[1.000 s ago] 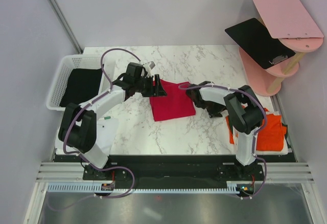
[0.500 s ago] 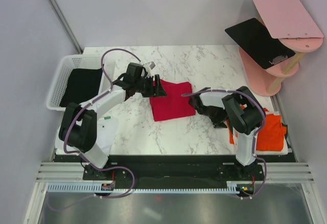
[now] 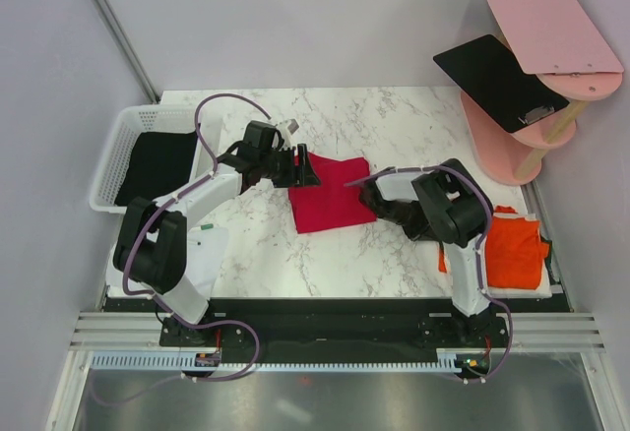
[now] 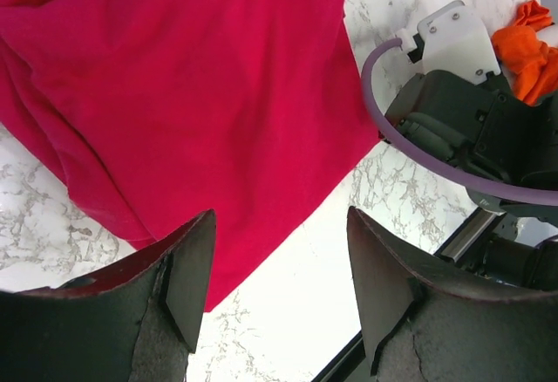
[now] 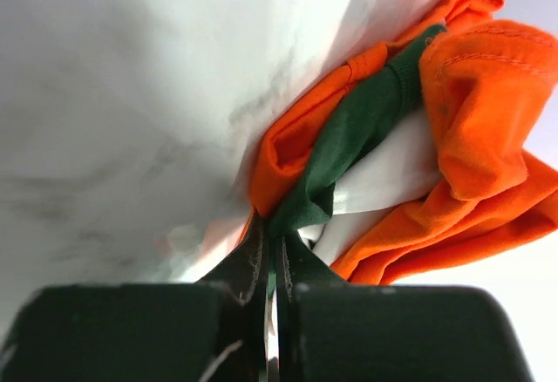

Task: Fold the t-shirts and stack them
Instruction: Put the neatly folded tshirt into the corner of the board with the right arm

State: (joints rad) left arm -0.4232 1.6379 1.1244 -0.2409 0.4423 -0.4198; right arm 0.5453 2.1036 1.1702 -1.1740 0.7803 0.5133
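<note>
A folded crimson t-shirt (image 3: pixel 330 200) (image 4: pixel 192 77) lies mid-table. My left gripper (image 3: pixel 300 167) (image 4: pixel 279 216) hovers open at its far left corner, with nothing between the fingers. An orange-red t-shirt (image 3: pixel 514 254) (image 5: pixel 488 94) lies bunched at the near right. My right gripper (image 5: pixel 270 234) is shut on its left edge, pinching orange cloth together with a dark green strip (image 5: pixel 349 138). In the top view the right arm hides those jaws. A black t-shirt (image 3: pixel 157 165) lies in the white basket (image 3: pixel 123 136).
A pink shelf stand (image 3: pixel 512 146) at the far right carries a flat black board (image 3: pixel 497 82) and a pink board (image 3: pixel 551 28). A white sheet (image 3: pixel 202 254) lies at the near left by the left arm's base. Grey walls close in on both sides.
My right arm brought its gripper lower and slightly nearer the front beside the orange pile and its jaws closed on the pile's edge. The left arm stayed still.
</note>
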